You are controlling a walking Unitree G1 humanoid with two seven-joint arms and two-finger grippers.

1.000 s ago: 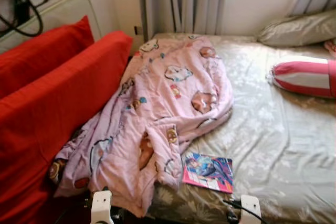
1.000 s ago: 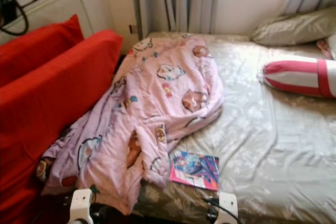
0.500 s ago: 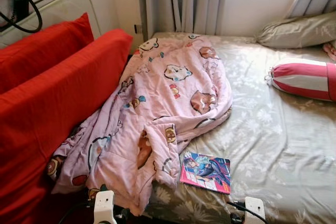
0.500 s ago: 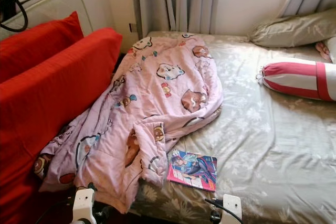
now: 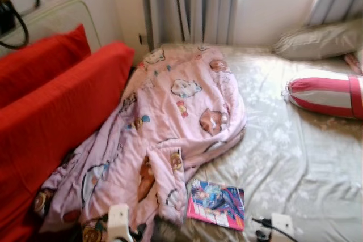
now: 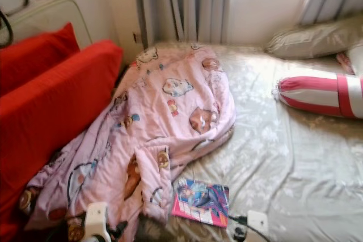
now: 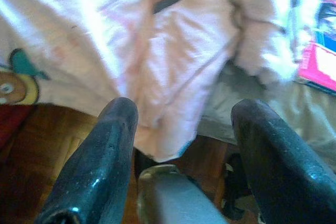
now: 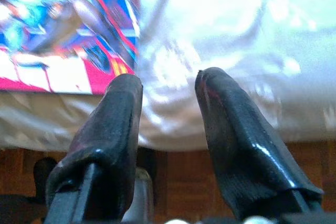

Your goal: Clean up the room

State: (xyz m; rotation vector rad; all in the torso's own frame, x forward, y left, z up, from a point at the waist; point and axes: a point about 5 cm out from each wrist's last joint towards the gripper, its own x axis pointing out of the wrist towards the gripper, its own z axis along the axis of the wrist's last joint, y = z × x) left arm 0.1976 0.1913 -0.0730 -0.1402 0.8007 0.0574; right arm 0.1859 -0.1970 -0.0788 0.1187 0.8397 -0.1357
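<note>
1. The left gripper (image 7: pixel 181 124) is held low at the foot of the bed (image 5: pixel 295 157), its two black fingers spread wide with nothing between them; the hanging hem of the pink blanket (image 5: pixel 170 117) droops just beyond them, not touching.
2. The right gripper (image 8: pixel 168 103) is also low at the bed's edge, its fingers a narrow gap apart and empty. The comic book (image 5: pixel 216 203) lies flat on the sheet near the foot edge, just past this gripper and a little to its left.
3. The blanket is soft quilted cloth printed with cartoon animals, crumpled in a long heap from the curtain (image 5: pixel 187 4) end down to the bed's foot, one side spilling against the red sofa (image 5: pixel 57 111).
4. The book is thin and glossy, pink-edged with a blue figure on its cover; the blanket's folded corner lies just beside it.
5. The sheet is shiny, olive-grey, floral and wrinkled. A red-and-white striped bolster (image 5: pixel 326 94) and a grey pillow (image 5: pixel 317 41) are cut off at the right edge.
6. The head views are slightly blurred, so the prints are hard to read.
</note>
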